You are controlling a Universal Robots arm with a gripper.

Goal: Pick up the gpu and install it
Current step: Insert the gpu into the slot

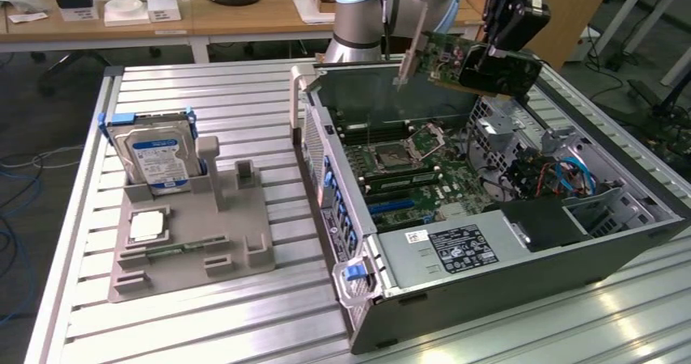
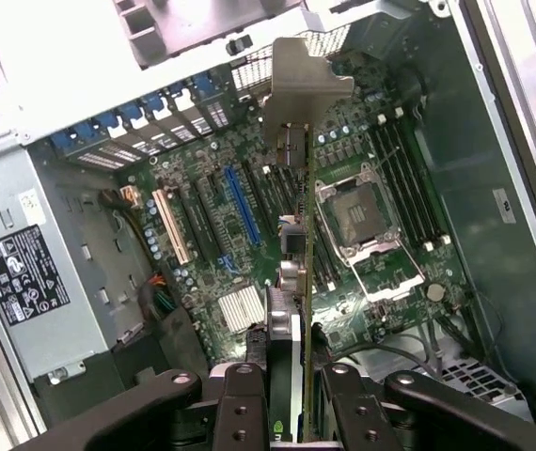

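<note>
Exterior view first: the gpu [image 1: 475, 65] is up in the air, above the far end of the open computer case [image 1: 486, 275], and it touches nothing inside. My claw [image 1: 499, 50] is clamped on the gpu from above, near its dark fan side, and the silver bracket [image 1: 406, 61] hangs down at the end toward the exterior view's left. In the wrist view I look straight down the thin edge of the gpu [image 2: 291, 282]. The two fingers [image 2: 240, 404] press on it from both sides, and the bracket [image 2: 298, 80] is at the far end. Under the card I see the motherboard [image 2: 249, 244] with its long blue slot [image 2: 240, 202] and a white slot [image 2: 172, 224] beside it. The card's edge is not in any slot, and there is a clear gap between card and board. So I judge the pick-up is done, and the putting-in is not done yet. Over on the bench [image 1: 216, 97], well apart from the case, the gray holder [image 1: 243, 243] carries the hard drive [image 1: 157, 158], standing upright in its blue frame.
</note>
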